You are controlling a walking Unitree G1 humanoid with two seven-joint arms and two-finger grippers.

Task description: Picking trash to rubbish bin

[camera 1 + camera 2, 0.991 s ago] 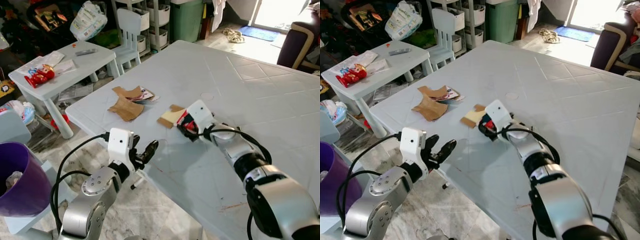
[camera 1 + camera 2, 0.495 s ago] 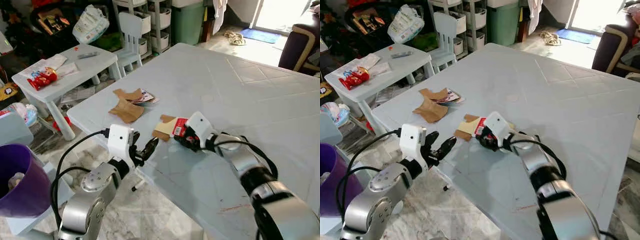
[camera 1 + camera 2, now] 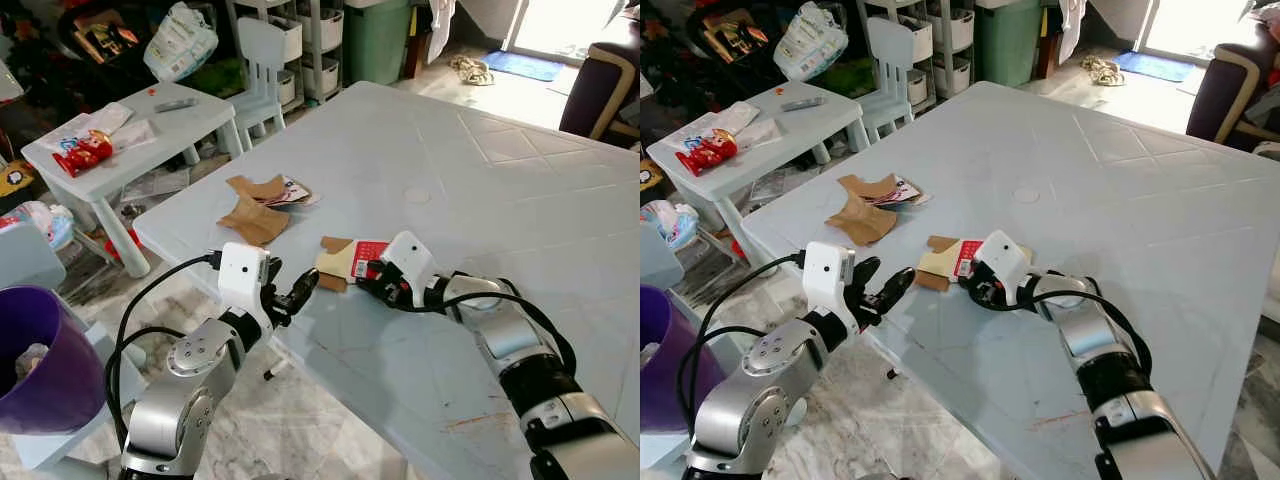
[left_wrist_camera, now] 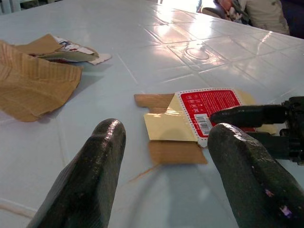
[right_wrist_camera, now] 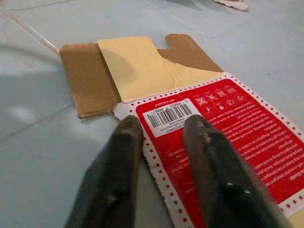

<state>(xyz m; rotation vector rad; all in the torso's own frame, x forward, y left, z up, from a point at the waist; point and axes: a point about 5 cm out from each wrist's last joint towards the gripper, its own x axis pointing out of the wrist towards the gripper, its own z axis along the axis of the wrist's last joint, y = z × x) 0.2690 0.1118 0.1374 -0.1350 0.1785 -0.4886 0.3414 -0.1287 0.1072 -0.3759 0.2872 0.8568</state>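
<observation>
Flattened red carton [image 3: 358, 259] lies on the white table [image 3: 520, 190], near its front edge, flat, brown flaps splayed, barcode side up. Right gripper [image 5: 159, 142] sits over the barcode end, fingers narrow, one fingertip on the card; whether it really pinches the card I cannot tell. Left gripper [image 4: 166, 156] waits just off the table edge, fingers wide, holding nothing. Risk: the thin flat card gives little to grab, so it may slip off or fall short of the purple bin [image 3: 40, 360], well apart on the left. More brown scraps [image 3: 255, 205] lie nearby.
</observation>
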